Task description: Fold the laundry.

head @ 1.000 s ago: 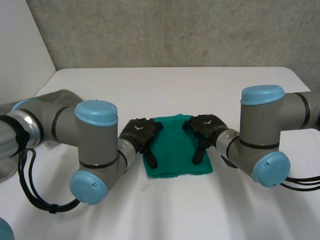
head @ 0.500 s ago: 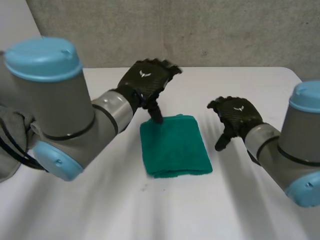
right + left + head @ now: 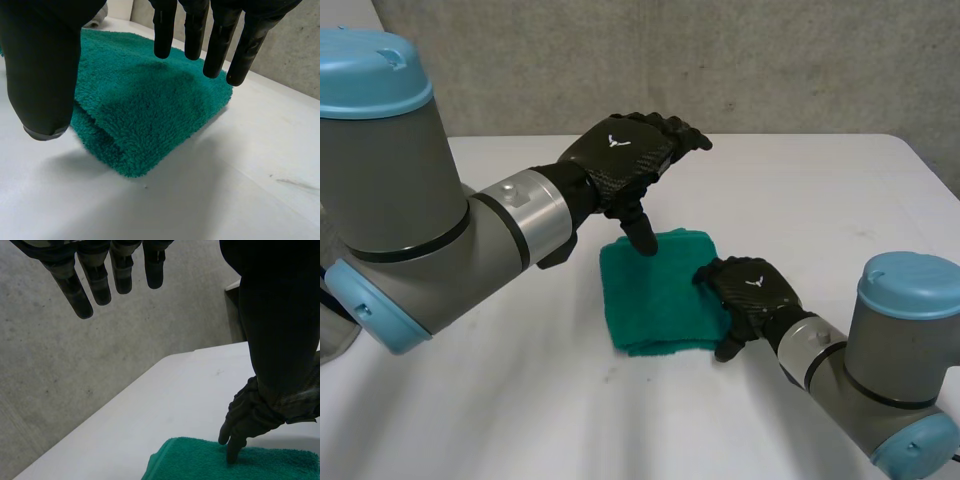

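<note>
A green towel (image 3: pixel 665 290) lies folded in a thick rectangle at the middle of the white table (image 3: pixel 820 180). My left hand (image 3: pixel 630 160) is raised above the towel's far edge, fingers straight and spread, thumb hanging down towards the cloth. In the left wrist view its fingers (image 3: pixel 100 280) are straight and hold nothing, with the towel (image 3: pixel 200 460) below. My right hand (image 3: pixel 750 290) sits low at the towel's right edge near the front corner. In the right wrist view its fingers (image 3: pixel 215 40) are straight over the towel (image 3: pixel 145 100), thumb apart, nothing pinched.
A grey cloth (image 3: pixel 330 335) lies at the table's left edge, behind my left arm. A concrete wall stands beyond the far edge of the table. Bare table lies right of and in front of the towel.
Both hands lay on the towel a second ago. The left hand has risen above its far edge. The right hand lifted off to the right, then came back low to the right edge.
</note>
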